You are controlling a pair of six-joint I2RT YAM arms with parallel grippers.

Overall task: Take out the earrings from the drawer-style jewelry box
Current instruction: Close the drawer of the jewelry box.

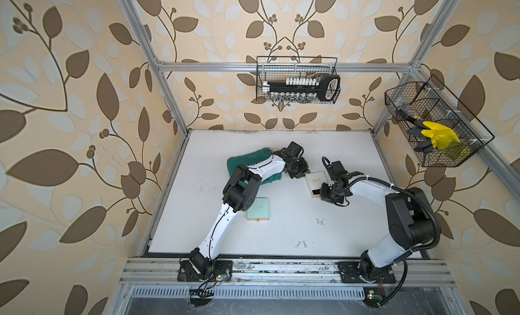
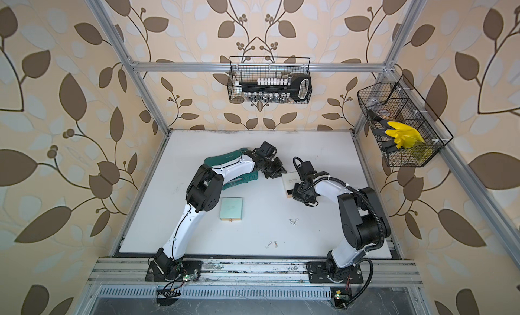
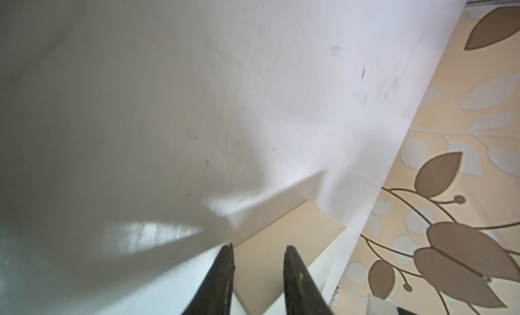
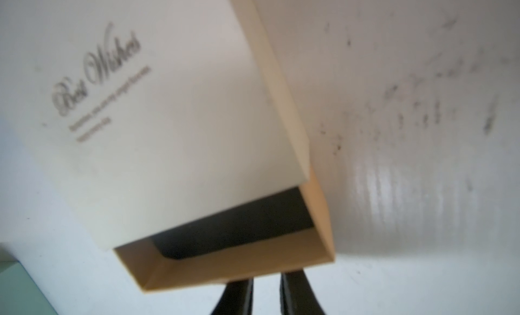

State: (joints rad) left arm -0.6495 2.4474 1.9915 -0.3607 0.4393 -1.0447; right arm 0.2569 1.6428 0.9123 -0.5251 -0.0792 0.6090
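The cream drawer-style jewelry box (image 1: 315,180) lies mid-table. Its tan drawer (image 4: 225,268) is slid partly out and shows a black lining (image 4: 239,229). My left gripper (image 1: 299,174) is at the box's far end, its fingers (image 3: 225,271) closed on the cream sleeve (image 3: 267,265). My right gripper (image 1: 323,193) sits at the drawer's front. Its fingers (image 4: 295,294) are nearly together, with the tips hidden behind the front wall. Two small groups of silvery earrings (image 1: 320,221) (image 1: 300,244) lie on the white table nearer the front. No earring shows inside the drawer.
A mint square box (image 1: 258,209) lies shut beside the left arm. A dark green case (image 1: 247,158) sits partly under the left forearm. Two wire baskets (image 1: 297,80) (image 1: 433,122) hang on the frame above the table's back and right edges.
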